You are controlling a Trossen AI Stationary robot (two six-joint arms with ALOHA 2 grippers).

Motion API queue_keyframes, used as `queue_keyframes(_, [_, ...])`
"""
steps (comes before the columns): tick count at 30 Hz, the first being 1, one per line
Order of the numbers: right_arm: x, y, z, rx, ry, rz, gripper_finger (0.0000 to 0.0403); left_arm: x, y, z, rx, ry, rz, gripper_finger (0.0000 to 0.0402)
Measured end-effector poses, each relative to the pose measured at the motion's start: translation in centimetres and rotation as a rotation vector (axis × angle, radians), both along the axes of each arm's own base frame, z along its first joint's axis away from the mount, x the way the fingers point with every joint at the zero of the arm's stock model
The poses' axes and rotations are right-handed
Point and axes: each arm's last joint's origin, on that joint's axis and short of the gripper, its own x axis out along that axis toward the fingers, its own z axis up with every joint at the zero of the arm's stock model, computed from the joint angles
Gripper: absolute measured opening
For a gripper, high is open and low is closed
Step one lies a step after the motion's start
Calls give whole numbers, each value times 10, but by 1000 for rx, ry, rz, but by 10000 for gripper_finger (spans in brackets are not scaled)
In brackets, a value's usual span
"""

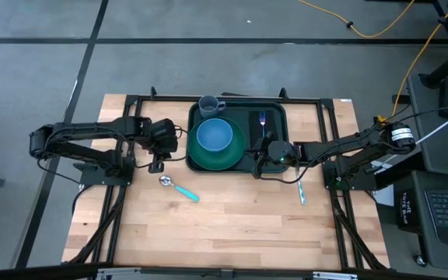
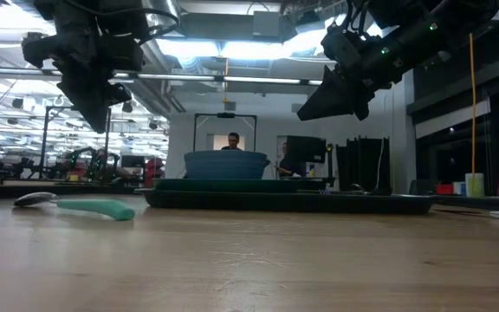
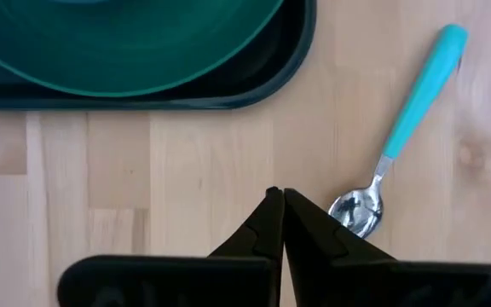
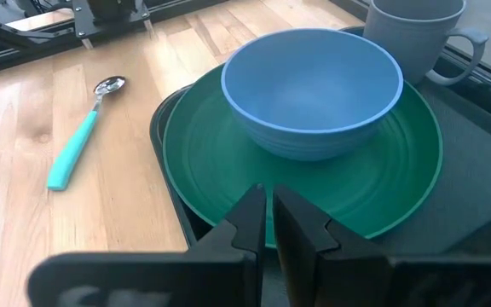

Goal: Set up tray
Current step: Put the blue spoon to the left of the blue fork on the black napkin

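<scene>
The dark green tray (image 1: 194,117) lies at the table's far middle. It carries a round green plate (image 4: 399,170) with a blue bowl (image 4: 314,85) on it, a grey-blue mug (image 4: 416,38) at the far rim, and a fork (image 1: 261,120) on a black napkin. A teal-handled spoon (image 3: 416,94) lies flat on the wood, left of the tray's near corner. My left gripper (image 3: 278,200) is shut and hangs in the air just beside the spoon's bowl. My right gripper (image 4: 267,200), also shut, hovers above the tray's near rim by the plate's edge.
A pale-handled utensil (image 1: 302,191) lies on the wood near the tray's right near corner. Black frame rails (image 1: 325,101) run along the table's far and side edges. Bare wood (image 1: 232,225) stretches across the near half. People sit far off in the room (image 2: 233,140).
</scene>
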Motion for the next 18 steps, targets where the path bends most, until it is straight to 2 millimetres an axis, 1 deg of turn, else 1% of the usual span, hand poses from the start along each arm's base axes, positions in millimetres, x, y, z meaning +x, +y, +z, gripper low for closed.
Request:
queue_keyframes(5, [0,0,0,0,0,0,31,4,-9,-3,43,29,-42,2])
queue_keyframes(13, [0,0,0,-1,0,0,31,17,-31,-13,120,84,-160,2])
queue_keyframes(16, [0,0,0,0,0,0,31,19,-35,-16,184,108,-165,2])
queue_keyframes(18, [0,0,0,0,0,0,31,19,-36,-16,198,112,-149,2])
